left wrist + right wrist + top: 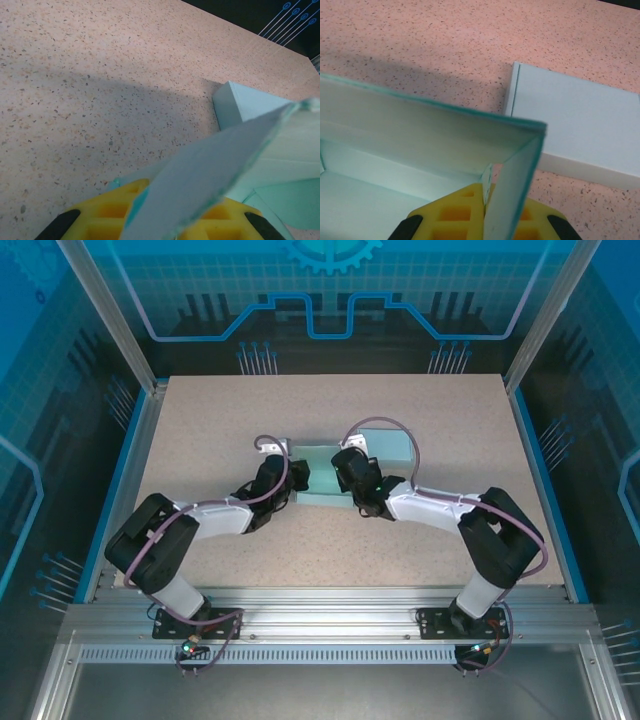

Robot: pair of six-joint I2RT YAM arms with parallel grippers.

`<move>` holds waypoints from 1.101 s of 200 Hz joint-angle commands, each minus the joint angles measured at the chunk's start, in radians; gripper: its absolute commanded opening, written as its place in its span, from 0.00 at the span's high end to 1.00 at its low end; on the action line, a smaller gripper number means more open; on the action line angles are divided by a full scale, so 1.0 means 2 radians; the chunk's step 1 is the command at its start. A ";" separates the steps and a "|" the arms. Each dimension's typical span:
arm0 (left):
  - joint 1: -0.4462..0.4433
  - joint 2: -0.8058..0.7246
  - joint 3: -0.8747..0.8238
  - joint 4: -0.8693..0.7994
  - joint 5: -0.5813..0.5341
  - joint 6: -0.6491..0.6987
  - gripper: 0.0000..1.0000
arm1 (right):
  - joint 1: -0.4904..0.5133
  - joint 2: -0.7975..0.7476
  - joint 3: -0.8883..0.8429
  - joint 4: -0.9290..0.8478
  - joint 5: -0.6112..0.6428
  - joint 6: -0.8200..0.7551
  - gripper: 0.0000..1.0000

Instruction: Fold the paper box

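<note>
As the paper box [318, 478] looks light and crushable, I pinch its wall edge in the closed right hand [484, 224]; whether the left hand [160, 225] grips, I cannot tell.

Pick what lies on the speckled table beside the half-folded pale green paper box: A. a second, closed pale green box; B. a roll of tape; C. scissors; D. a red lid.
A: a closed, flat pale green cardboard box rests on the speckled table beside the open pale green paper box.

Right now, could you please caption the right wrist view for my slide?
Right gripper pinching a wall of the half-folded paper box, second box beyond.
</note>
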 commanded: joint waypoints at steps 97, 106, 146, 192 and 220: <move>-0.047 0.018 -0.077 0.070 0.041 -0.023 0.81 | 0.077 0.008 -0.031 0.019 -0.016 0.088 0.91; -0.050 0.026 -0.080 0.082 0.037 -0.024 0.81 | 0.078 0.009 -0.030 0.022 -0.017 0.091 0.91; -0.060 0.060 -0.086 0.125 0.032 -0.035 0.81 | 0.078 0.015 -0.021 0.034 -0.018 0.106 0.89; -0.064 0.061 -0.086 0.126 0.026 -0.032 0.81 | 0.078 0.025 -0.014 0.034 -0.012 0.117 0.88; -0.064 0.063 -0.078 0.099 0.013 -0.030 0.81 | 0.077 0.021 -0.007 0.026 -0.009 0.122 0.87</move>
